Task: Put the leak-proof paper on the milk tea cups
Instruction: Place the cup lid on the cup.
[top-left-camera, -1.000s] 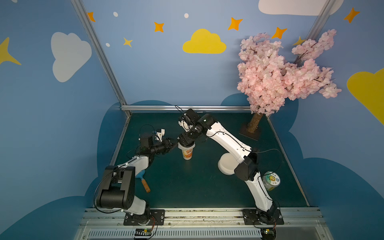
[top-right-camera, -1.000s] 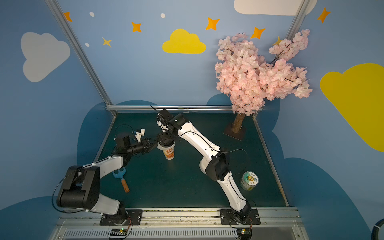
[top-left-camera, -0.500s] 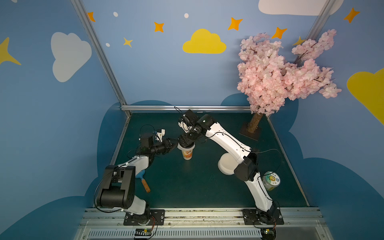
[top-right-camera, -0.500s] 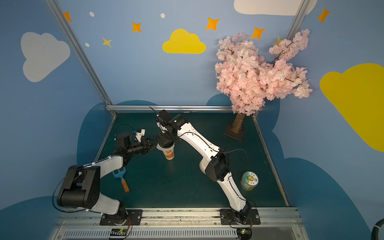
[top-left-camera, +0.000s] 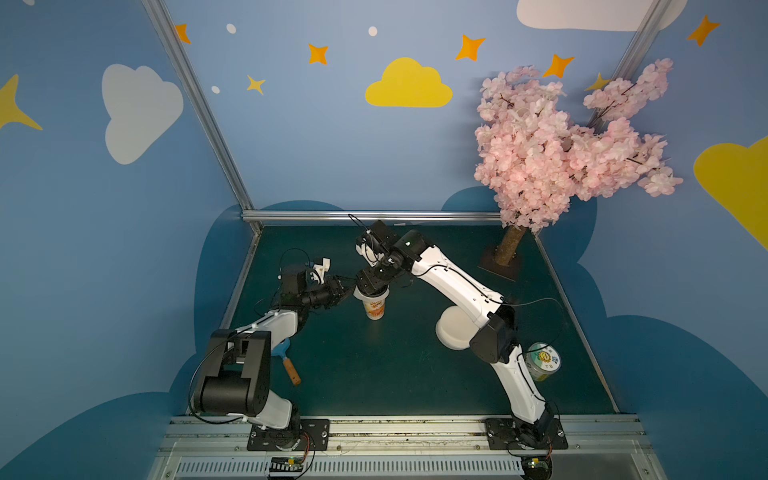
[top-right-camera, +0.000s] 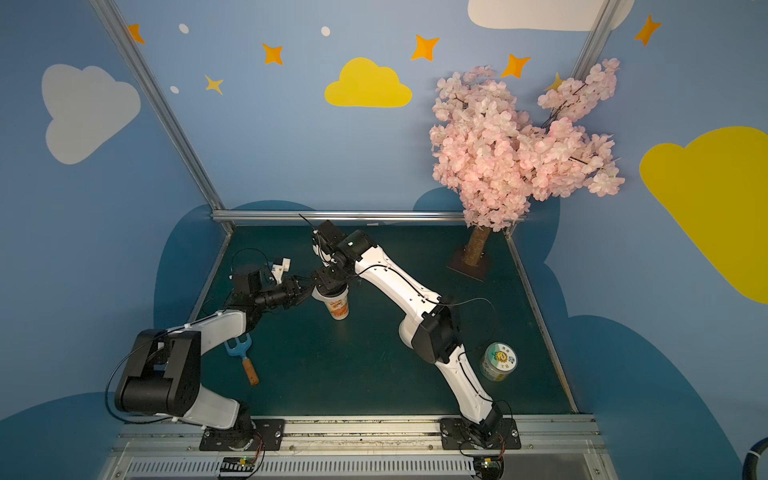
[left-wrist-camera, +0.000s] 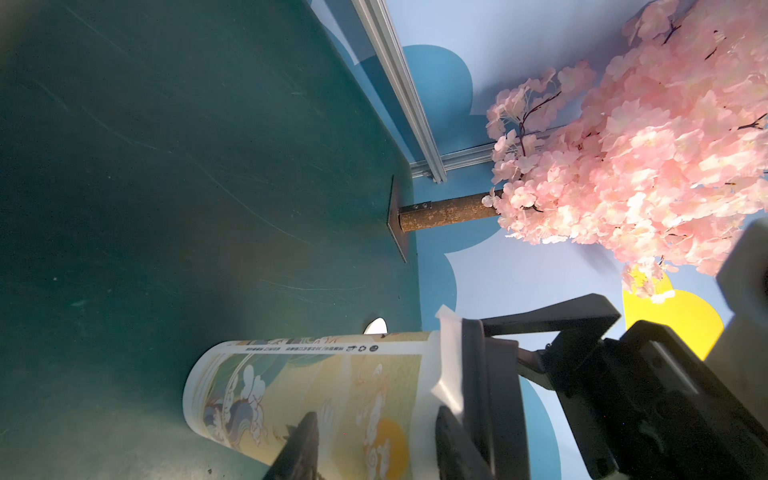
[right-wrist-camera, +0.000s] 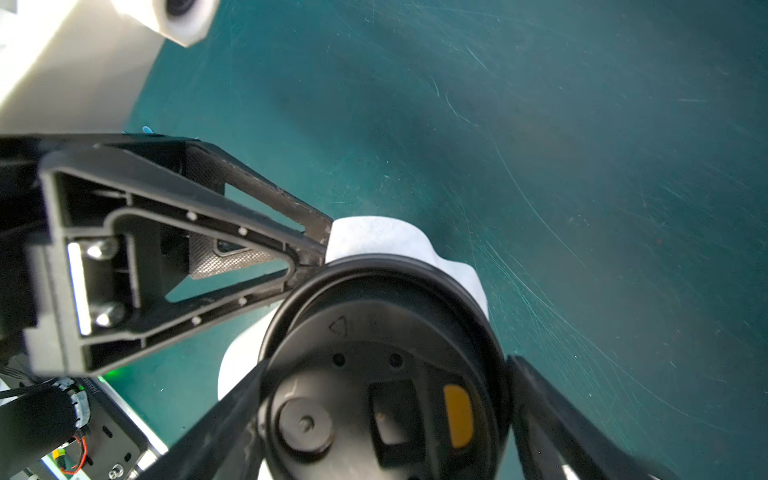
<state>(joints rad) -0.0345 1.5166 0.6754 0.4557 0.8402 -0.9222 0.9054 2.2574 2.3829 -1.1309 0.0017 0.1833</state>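
The milk tea cup stands upright mid-table, white with orange print. The leak-proof paper lies over its mouth, its whitish edge drooping round the rim. A black round lid sits on the paper. From above, my right gripper is shut on the lid, one finger on each side of its rim. My left gripper reaches in from the left, open. Its fingertips are at the cup's upper side and the paper's edge.
A green-and-white can stands at the front right. A blue fork tool with a wooden handle lies by the left arm. A white round object sits under the right arm. The cherry tree's trunk stands at the back right.
Almost nothing. The right wrist has shifted very slightly to the left over the cup. The left arm keeps its place beside the cup.
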